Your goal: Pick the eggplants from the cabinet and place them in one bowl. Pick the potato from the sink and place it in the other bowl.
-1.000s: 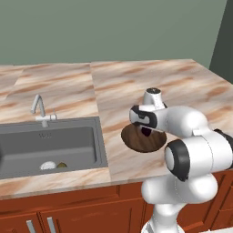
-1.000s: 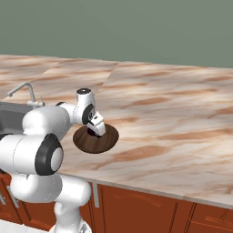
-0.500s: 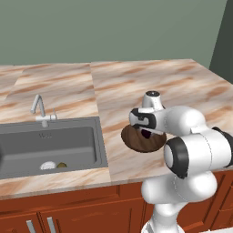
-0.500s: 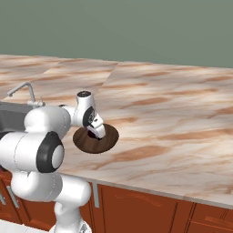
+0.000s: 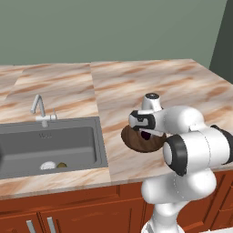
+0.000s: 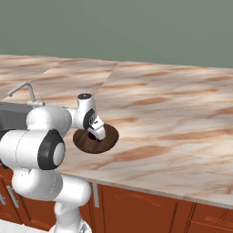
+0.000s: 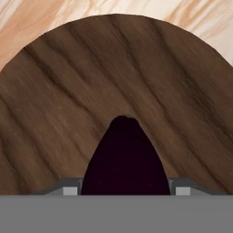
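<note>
Hand view — gripper clamped on dark purple eggplant, directly above wooden bowl | left base view — bowl on marble counter, right of sink | potato in basin

Eggplant, dark purple, lower centre of hand view, over wide brown wood bowl. Potato in grey sink, lower left.

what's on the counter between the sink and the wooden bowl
Bare marble counter separates sink from wooden bowl, in the left base view.
</note>
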Robot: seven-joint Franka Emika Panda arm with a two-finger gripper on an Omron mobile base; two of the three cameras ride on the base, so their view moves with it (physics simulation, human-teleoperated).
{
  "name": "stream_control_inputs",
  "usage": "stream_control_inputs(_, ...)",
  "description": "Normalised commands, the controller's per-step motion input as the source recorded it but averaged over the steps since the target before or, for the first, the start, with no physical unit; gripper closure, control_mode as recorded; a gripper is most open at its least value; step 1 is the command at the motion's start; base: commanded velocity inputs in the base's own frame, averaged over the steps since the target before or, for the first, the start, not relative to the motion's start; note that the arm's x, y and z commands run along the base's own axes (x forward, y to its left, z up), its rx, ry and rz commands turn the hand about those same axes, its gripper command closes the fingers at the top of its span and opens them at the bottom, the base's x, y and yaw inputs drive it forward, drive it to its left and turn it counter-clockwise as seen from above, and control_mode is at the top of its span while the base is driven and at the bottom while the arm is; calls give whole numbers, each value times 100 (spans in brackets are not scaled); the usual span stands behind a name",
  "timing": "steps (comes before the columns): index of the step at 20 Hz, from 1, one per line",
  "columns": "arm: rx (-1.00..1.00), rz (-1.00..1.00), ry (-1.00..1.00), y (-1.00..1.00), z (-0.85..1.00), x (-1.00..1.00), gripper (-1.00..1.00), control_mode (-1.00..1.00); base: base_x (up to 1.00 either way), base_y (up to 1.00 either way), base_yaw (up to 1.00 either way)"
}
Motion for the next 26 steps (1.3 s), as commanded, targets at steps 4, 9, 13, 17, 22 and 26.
stream_control_inputs(4, 0, -1, 0, 0, -7, 3, 100, -100, 0, 0, 0)
stream_control_inputs(9, 0, -1, 0, 0, -6, 2, 100, -100, 0, 0, 0)
stream_control_inputs(13, 0, -1, 0, 0, -6, 1, 100, -100, 0, 0, 0)
stream_control_inputs(17, 0, -2, 0, 0, -8, 0, 100, -100, 0, 0, 0)
stream_control_inputs(22, 0, -3, 2, 0, -11, 0, 100, -100, 0, 0, 0)
stream_control_inputs(26, 0, -3, 1, 0, -12, 0, 100, -100, 0, 0, 0)
